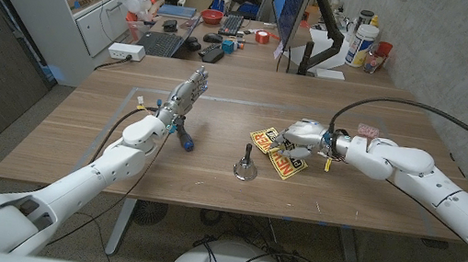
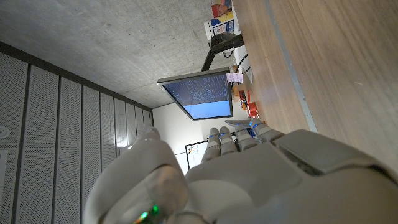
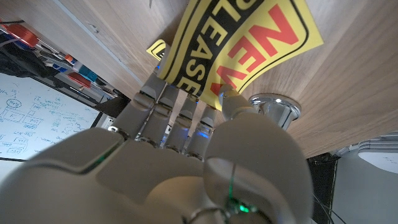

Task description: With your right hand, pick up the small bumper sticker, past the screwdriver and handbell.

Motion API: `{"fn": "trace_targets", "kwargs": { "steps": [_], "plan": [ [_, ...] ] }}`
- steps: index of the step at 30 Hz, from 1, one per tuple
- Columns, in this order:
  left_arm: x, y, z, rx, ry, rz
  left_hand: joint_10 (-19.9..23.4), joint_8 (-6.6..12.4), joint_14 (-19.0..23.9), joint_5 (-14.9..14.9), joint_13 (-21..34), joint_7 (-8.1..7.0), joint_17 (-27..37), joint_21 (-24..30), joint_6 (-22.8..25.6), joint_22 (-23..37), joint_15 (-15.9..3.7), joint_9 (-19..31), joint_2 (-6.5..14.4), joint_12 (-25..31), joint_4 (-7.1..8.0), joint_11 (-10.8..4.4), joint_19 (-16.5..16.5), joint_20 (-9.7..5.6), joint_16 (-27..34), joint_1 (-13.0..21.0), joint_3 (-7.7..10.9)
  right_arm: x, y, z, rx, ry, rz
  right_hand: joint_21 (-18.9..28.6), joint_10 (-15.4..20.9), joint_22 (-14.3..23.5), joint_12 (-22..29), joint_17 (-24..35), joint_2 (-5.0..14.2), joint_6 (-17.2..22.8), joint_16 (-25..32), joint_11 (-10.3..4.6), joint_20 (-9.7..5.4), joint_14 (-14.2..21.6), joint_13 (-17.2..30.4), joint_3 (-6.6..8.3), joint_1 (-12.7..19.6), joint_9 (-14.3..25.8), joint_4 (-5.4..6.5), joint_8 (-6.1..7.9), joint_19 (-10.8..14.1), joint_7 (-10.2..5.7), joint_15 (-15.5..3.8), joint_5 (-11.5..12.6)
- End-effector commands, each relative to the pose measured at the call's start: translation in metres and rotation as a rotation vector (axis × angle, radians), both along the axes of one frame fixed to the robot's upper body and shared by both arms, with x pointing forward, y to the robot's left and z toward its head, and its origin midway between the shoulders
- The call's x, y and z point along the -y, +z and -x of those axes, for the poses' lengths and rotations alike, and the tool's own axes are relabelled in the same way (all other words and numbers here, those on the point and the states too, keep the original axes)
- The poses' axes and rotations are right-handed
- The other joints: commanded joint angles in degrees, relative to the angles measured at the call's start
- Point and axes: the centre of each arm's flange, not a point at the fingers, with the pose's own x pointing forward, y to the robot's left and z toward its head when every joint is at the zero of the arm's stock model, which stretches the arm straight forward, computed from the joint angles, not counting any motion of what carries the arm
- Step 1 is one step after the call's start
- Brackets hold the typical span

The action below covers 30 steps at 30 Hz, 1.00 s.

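One yellow bumper sticker (image 3: 242, 46) sits pinched in the right robot hand (image 1: 301, 139).

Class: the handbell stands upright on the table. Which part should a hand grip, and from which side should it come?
Probably the dark handle at the top of the handbell, from above: it stands upright over the flared metal base, and the hand meets it first.

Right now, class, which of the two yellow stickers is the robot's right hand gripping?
The sticker reading NEW, nearer the handbell; the right hand pinches it. The other sticker overlaps it.
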Motion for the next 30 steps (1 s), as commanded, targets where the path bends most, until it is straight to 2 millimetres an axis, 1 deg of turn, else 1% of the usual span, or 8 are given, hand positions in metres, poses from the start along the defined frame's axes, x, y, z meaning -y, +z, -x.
{"fn": "trace_targets", "kwargs": {
  "steps": [1,6,12,14,20,21,30],
  "plan": [
    [0.002,0.001,0.0,0.001,-0.004,-0.004,0.21,0.12,-0.39,-0.11,0.17,-0.26,0.19,0.24,0.36,0.32,-0.13,0.22,0.65,0.19,0.09,-0.32,-0.3,0.31,0.25,0.15,-0.33,0.0,0.009,0.008,0.019,0.016,-0.012,0.13,0.13,0.17,-0.15,0.3,0.62,0.31,-0.39,0.0,-2.89,0.46,0.09,0.0,0.03,0.18,0.37,-0.16,0.31,0.21,-6.6,0.03],
    [0.002,0.002,0.0,0.002,0.0,-0.006,0.26,0.14,-0.39,-0.11,0.17,-0.26,0.19,0.25,0.43,0.32,-0.13,0.22,0.68,0.21,0.09,-0.25,-0.28,0.28,0.25,0.17,-0.36,0.0,0.014,0.01,0.024,0.021,-0.021,0.13,0.15,0.17,-0.21,0.33,0.66,0.36,-0.48,0.1,-2.88,0.46,0.09,-0.01,-0.01,0.17,0.41,-0.25,0.29,0.24,-6.57,0.06],
    [0.001,0.005,0.001,0.006,-0.001,-0.01,0.24,0.15,-0.38,-0.12,0.17,-0.24,0.19,0.24,0.45,0.32,-0.09,0.22,0.71,0.2,0.09,-0.31,-0.31,0.3,0.26,0.19,-0.41,0.0,0.021,0.013,0.023,0.023,-0.046,0.14,0.53,0.17,-0.16,0.38,0.77,0.54,-0.37,-0.19,-2.81,1.04,0.08,-0.03,-0.12,0.16,0.51,-0.34,0.29,0.23,-6.65,0.1],
    [0.001,0.005,0.001,0.008,-0.002,-0.01,0.23,0.16,-0.38,-0.13,0.17,-0.26,0.19,0.25,0.48,0.32,-0.07,0.22,0.72,0.2,0.09,-0.25,-0.29,0.27,0.26,0.2,-0.42,-0.001,0.024,0.014,0.029,0.024,-0.049,0.14,0.9,0.17,-0.06,0.38,0.76,0.67,-0.39,0.02,-2.8,1.15,0.08,-0.05,-0.16,0.16,0.53,-0.35,0.28,0.25,-6.66,0.12],
    [0.002,0.007,0.001,0.011,-0.006,-0.012,0.28,0.1,-0.42,-0.13,0.17,-0.24,0.19,0.26,0.35,0.32,-0.1,0.22,0.75,0.22,0.08,-0.32,-0.29,0.25,0.24,0.23,-0.47,-0.002,0.032,0.018,0.026,0.031,-0.075,0.13,1.26,0.17,0.0,0.41,0.84,1.01,-0.36,-0.1,-2.76,1.43,0.08,-0.08,-0.27,0.15,0.61,-0.33,0.26,0.37,-6.73,0.15],
    [0.002,0.007,0.001,0.011,-0.007,-0.012,0.27,0.1,-0.4,-0.13,0.17,-0.24,0.19,0.24,0.36,0.32,-0.13,0.22,0.75,0.21,0.08,-0.32,-0.32,0.27,0.25,0.24,-0.48,-0.002,0.033,0.018,0.026,0.032,-0.078,0.12,1.5,0.17,0.07,0.43,0.88,1.02,-0.26,0.06,-2.75,1.77,0.08,-0.09,-0.32,0.15,0.66,-0.37,0.22,0.37,-6.81,0.16],
    [0.001,0.007,0.001,0.015,-0.007,-0.011,0.24,0.15,-0.4,-0.14,0.17,-0.27,0.19,0.26,0.47,0.32,-0.11,0.22,0.78,0.2,0.08,-0.29,-0.3,0.23,0.25,0.27,-0.53,-0.003,0.04,0.022,0.035,0.036,-0.084,0.07,2.22,0.16,0.19,0.45,0.88,1.12,-0.22,0.21,-2.73,2.31,0.07,-0.16,-0.56,0.14,0.77,-0.54,0.12,0.47,-6.82,0.2]
  ]
}}
